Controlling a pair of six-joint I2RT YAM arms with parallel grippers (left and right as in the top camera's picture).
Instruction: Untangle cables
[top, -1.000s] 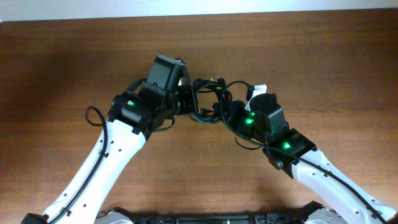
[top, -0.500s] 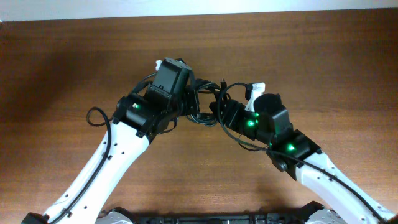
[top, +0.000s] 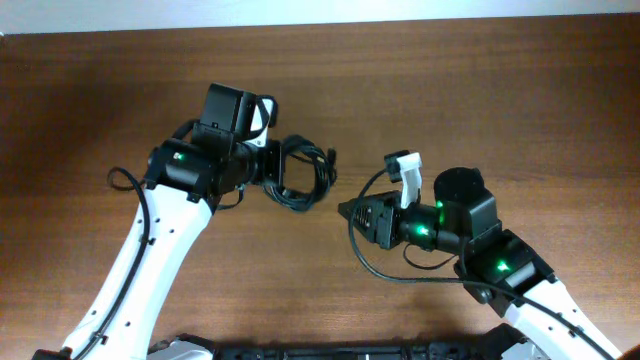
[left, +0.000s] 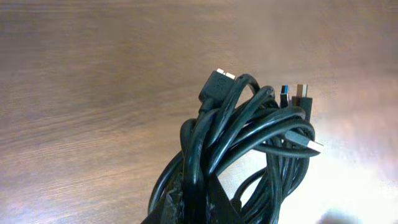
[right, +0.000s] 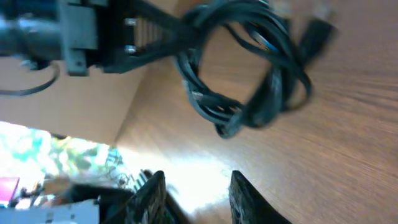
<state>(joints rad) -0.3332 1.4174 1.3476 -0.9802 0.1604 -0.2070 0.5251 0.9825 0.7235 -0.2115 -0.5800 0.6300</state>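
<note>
Forming 1 unseparated knot, the cables (top: 300, 178) are clamped by the left gripper (top: 268, 168); at 4 o'clock the right gripper (top: 350, 212) is held ajar, empty.

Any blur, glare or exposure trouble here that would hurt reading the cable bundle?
Overhead: evenly lit and sharp. Left wrist: the cables are crisp, with bright glare on the table at lower right. Right wrist: the whole frame is blurred and tilted, the cables smeared, with a blown-out patch at lower left.

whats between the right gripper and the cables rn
Nothing but bare table: overhead shows plain wood between the right gripper and the cables.
</note>
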